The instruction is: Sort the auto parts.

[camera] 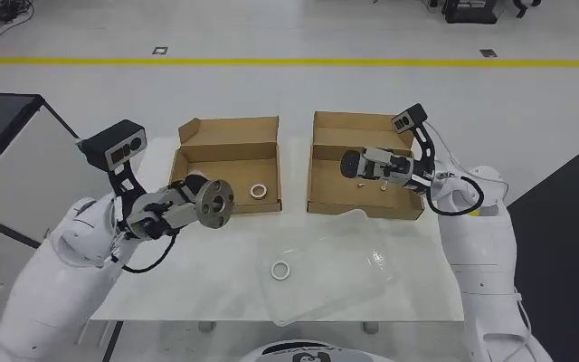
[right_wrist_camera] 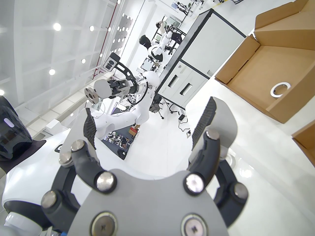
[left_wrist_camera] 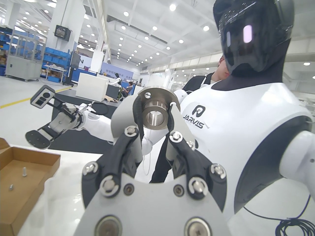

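Lying nearest, a white ring (camera: 280, 270) sits in the clear tray (camera: 348, 258), well apart from both grippers. The left gripper (camera: 194, 206) pinches a flanged metal hub (camera: 215, 203) between its fingers, by the left cardboard box (camera: 226, 143). The right gripper (camera: 351, 165) hangs with fingers spread, empty, over the right cardboard box (camera: 362, 131).

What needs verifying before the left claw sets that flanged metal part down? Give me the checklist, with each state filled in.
1. Grip of the left claw on the flanged part: ok, shut around its sleeve.
2. The right claw empty: ok, open, nothing between its fingers.
3. The right claw out of the way: ok, above the right box.
4. Room in the left box: ok, bare floor beside the boxed ring.
5. Proper box for this part: cannot tell; the right box holds small bolts.
6. The clear tray emptied: not ok, the tray ring lies in it.
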Controlling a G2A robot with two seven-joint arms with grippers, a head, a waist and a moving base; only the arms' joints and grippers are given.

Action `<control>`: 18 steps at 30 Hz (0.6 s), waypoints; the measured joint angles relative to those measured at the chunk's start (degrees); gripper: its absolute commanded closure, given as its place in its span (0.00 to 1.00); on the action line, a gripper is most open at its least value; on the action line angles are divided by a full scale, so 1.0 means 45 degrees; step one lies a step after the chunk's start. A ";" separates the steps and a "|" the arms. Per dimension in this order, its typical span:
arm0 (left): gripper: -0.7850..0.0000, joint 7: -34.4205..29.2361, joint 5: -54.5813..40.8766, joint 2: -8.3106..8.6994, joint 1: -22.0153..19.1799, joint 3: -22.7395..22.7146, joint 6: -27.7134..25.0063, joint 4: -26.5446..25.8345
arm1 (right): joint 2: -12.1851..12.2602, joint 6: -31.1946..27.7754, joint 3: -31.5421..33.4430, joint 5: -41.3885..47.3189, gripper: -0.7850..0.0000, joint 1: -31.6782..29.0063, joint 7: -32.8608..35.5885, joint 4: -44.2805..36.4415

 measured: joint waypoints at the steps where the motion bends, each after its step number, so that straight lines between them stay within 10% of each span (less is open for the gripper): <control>1: 1.00 -0.0173 -0.0413 -0.0118 0.0136 -0.0200 0.0000 -0.0039 | 0.0000 0.0000 0.0000 0.0000 0.00 0.0000 0.0000 0.0000; 18: 1.00 0.0095 -0.1302 -0.1276 0.1414 -0.1637 0.0000 -0.0443 | 0.0000 0.0000 0.0000 0.0000 0.00 0.0000 0.0000 0.0000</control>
